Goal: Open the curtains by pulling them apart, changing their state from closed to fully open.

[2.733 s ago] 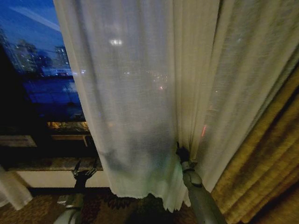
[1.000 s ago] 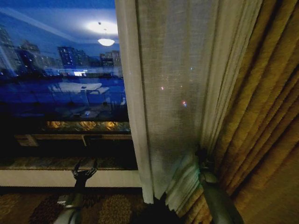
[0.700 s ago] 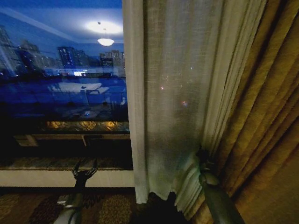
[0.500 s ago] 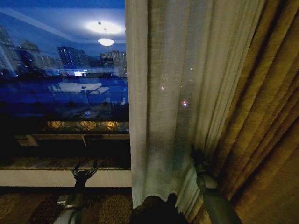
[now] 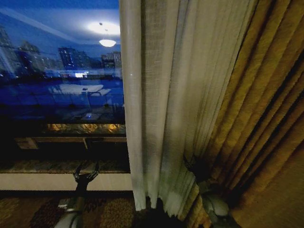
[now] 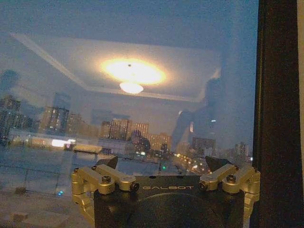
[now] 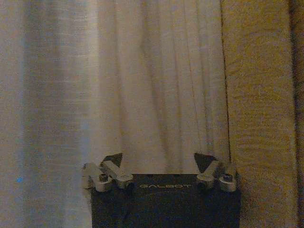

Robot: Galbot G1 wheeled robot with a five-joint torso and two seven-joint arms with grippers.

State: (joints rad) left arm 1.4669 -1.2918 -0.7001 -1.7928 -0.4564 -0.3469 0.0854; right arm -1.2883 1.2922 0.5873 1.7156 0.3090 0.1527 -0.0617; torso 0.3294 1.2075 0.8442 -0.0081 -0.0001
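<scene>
Over by the right side of the window (image 5: 61,85), sheer curtain (image 5: 161,109) bunched against the golden drape (image 5: 266,123). Right end effector (image 7: 161,164) open, facing the pleats; left end effector (image 5: 85,173) idle, also open. Best to regrip low, drag rightward slowly.

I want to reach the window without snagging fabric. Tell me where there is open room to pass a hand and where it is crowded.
Free: the bare window, bordered by the sheer curtain edge and the sill, above the open left gripper. Crowded: where the sheer curtain bunches against the golden drape, with the right gripper among the folds.
</scene>
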